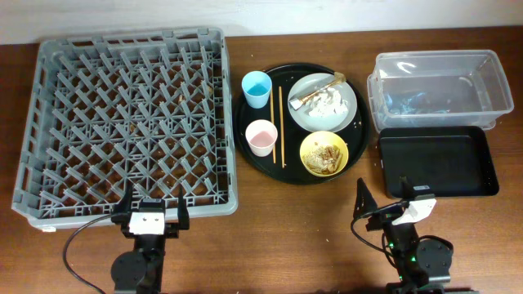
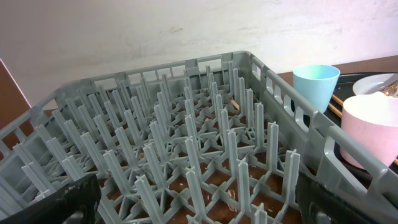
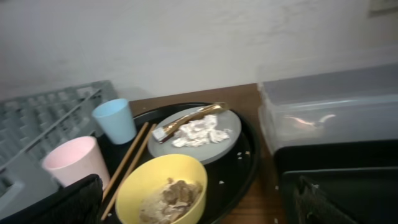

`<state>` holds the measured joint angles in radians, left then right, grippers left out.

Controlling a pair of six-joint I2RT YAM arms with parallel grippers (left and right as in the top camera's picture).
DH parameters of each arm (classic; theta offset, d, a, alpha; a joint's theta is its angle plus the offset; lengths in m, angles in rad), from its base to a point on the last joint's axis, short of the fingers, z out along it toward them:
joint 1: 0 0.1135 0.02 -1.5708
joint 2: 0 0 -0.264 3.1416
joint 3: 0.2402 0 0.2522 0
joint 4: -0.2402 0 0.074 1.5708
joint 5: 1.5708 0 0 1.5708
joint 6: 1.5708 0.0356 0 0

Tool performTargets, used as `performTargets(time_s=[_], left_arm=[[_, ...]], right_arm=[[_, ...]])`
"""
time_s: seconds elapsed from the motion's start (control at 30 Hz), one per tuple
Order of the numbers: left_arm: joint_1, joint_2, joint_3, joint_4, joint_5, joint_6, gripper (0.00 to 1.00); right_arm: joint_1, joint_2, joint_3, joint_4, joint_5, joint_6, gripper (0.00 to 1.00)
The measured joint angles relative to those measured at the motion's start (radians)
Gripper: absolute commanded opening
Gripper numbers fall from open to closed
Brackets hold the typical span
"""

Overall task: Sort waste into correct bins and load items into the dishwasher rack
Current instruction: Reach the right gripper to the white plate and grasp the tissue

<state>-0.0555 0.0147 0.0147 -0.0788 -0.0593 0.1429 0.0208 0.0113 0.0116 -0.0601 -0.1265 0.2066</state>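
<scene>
The grey dishwasher rack (image 1: 131, 122) fills the left; it holds no dishes. On the round black tray (image 1: 245, 122) sit a light blue cup (image 1: 257, 87), a pinkish cup (image 1: 261, 137), two chopsticks (image 1: 282, 126), a grey plate (image 1: 347, 114) with white tissue and a brown scrap (image 1: 320, 96), and a yellow bowl (image 1: 324, 153) of brown leftovers. The clear tub (image 1: 441, 86) and the black rectangular tray (image 1: 437, 161) lie at the right. My left gripper (image 1: 151, 219) is open at the rack's front edge. My right gripper (image 1: 388, 204) is open in front of the bowl (image 3: 163, 190) and black tray.
The rack's upright pegs (image 2: 186, 155) stand close before the left fingers. The blue cup (image 2: 316, 84) and pink cup (image 2: 373, 127) show past the rack's right wall. The clear tub (image 3: 329, 106) is empty. Bare wooden table runs along the front edge.
</scene>
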Motion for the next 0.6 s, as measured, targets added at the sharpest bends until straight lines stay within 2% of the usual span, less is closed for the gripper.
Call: performTargets(time_s=[0.1,0.2,0.3,0.47,0.6], left_arm=[[0.0,0.0,0.0,0.0,0.0,0.0,0.99],[0.0,-0.002,0.0,0.0,0.0,0.0,0.99],[0.0,-0.002,0.0,-0.001,0.003,0.0,0.99],[0.002,-0.003,0.0,0.0,0.004,0.001,1.0],[0.002,-0.003,0.0,0.0,0.003,0.004,1.0]], right_arm=[[0.0,0.076,0.091,-0.031,-0.055,-0.008,0.98],[0.0,0.335,0.356,-0.051,-0.142,-0.067,0.98],[0.001,0.698,0.702,-0.229,-0.225,-0.088,0.98],[0.001,1.246,1.326,-0.644,-0.276,-0.108,0.98],[0.002,1.645,1.702,-0.871,-0.257,-0.135,0.99]])
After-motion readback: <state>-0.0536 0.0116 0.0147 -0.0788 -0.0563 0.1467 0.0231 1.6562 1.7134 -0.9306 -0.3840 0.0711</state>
